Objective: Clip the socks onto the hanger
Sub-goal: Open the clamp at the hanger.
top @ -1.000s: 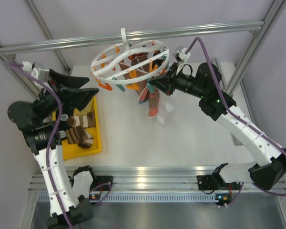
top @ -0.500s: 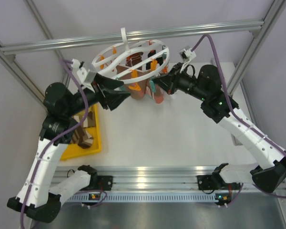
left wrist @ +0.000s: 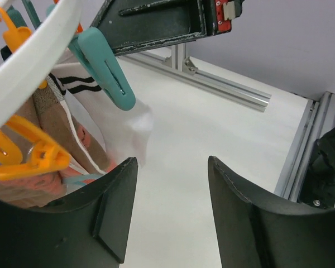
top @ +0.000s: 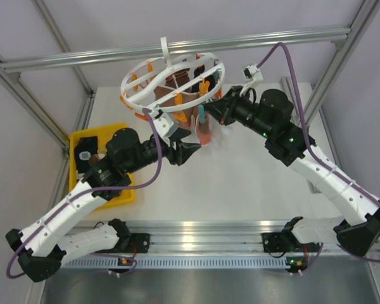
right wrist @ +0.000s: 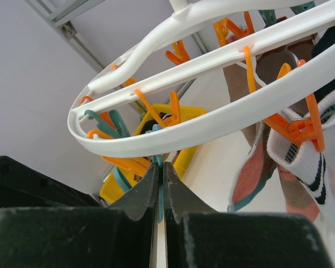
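Observation:
The white round hanger (top: pixel 171 82) hangs from the top bar, with orange and teal clips and several socks (top: pixel 196 126) clipped under it. My right gripper (top: pixel 206 116) is at the ring's near right side and is shut on a teal clip (right wrist: pixel 161 167) just under the ring (right wrist: pixel 212 123). Clipped socks (right wrist: pixel 301 162) hang to its left. My left gripper (top: pixel 187 151) is open and empty below the hanger. In the left wrist view, the left gripper (left wrist: pixel 173 162) faces bare table, with a teal clip (left wrist: pixel 109 70) and hanging socks (left wrist: pixel 56 128) at upper left.
The yellow tray (top: pixel 82 136) lies at the left under my left arm, which hides most of its contents. It also shows in the right wrist view (right wrist: pixel 184 134). Aluminium frame posts and a top bar (top: pixel 272 37) surround the table.
My left arm has swung from over the yellow tray to the table's middle under the hanger, its jaws still open. My right gripper has stayed at the ring's edge.

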### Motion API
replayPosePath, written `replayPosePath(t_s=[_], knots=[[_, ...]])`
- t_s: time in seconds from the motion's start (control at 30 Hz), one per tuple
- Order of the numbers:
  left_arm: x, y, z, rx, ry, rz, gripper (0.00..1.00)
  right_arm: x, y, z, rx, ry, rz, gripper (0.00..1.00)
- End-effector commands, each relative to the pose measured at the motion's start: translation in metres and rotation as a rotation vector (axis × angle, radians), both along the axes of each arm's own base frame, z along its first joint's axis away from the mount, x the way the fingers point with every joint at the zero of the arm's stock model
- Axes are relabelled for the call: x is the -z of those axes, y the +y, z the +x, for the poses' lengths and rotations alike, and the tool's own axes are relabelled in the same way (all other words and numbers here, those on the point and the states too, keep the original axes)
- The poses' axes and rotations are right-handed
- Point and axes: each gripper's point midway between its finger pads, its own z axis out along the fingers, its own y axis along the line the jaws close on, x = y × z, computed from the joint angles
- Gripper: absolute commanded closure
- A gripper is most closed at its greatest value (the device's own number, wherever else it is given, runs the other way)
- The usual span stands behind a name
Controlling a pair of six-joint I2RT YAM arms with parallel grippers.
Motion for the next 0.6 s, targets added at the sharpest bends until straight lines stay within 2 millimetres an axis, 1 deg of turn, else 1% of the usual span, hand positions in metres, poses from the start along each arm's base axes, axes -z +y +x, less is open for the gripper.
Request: replayPosePath(t_s=[0.0, 0.07, 0.1, 0.17, 0.27, 0.3, 0.33, 0.47, 0.5, 0.57], knots=[[-0.029, -0.002, 0.016, -0.116, -0.084, -0.07, 0.41, -0.009, 0.0, -0.01, 0.003, -0.017, 0.011, 1.0], [-0.031, -0.001, 0.025, -0.188, -0.084, -0.084, 0.41, -0.01, -0.001, -0.009, 0.012, -0.041, 0.004, 1.0], [-0.033, -0.004, 0.029, -0.206, -0.08, -0.087, 0.41, -0.008, -0.001, -0.01, 0.009, -0.042, -0.001, 1.0], [-0.034, -0.001, 0.039, -0.268, -0.064, -0.097, 0.39, -0.007, 0.0, -0.011, 0.005, -0.055, -0.006, 1.0], [-0.04, -0.008, 0.04, -0.259, -0.031, -0.143, 0.39, -0.008, 0.004, -0.014, -0.004, -0.069, -0.007, 1.0], [-0.039, -0.01, 0.042, -0.261, -0.03, -0.14, 0.39, -0.008, 0.005, -0.014, -0.005, -0.072, -0.006, 1.0], [-0.049, -0.01, 0.044, -0.266, -0.055, -0.174, 0.39, -0.008, 0.006, -0.014, -0.007, -0.072, -0.004, 1.0], [-0.049, -0.014, 0.051, -0.283, -0.061, -0.182, 0.39, -0.014, 0.009, -0.018, -0.021, -0.078, 0.013, 1.0], [-0.046, -0.015, 0.054, -0.292, -0.054, -0.179, 0.39, -0.016, 0.01, -0.019, -0.025, -0.082, 0.016, 1.0], [-0.05, -0.015, 0.054, -0.291, -0.063, -0.198, 0.4, -0.015, 0.011, -0.019, -0.028, -0.079, 0.014, 1.0]])
